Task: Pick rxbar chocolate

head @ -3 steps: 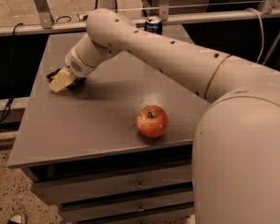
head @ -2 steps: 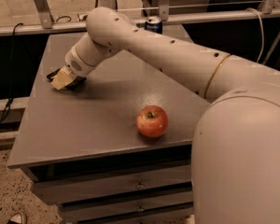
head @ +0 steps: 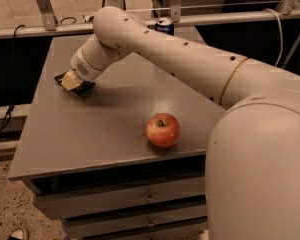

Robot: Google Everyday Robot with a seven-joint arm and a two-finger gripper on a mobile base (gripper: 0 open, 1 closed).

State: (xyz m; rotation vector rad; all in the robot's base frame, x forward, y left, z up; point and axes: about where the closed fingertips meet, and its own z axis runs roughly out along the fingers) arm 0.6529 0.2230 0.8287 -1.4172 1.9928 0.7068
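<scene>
The rxbar chocolate (head: 86,88) is a flat black bar lying on the grey table (head: 105,119) near its left edge. Only its dark edges show, because the gripper covers most of it. My gripper (head: 70,82) is down at the table surface right on top of the bar, at the end of the white arm (head: 155,41) that reaches in from the right. Whether the bar is held cannot be seen.
A red apple (head: 163,130) sits near the table's front edge, right of centre. A dark blue soda can (head: 164,26) stands at the back edge behind the arm. My white body (head: 260,174) fills the right foreground. Drawers (head: 140,204) are below the tabletop.
</scene>
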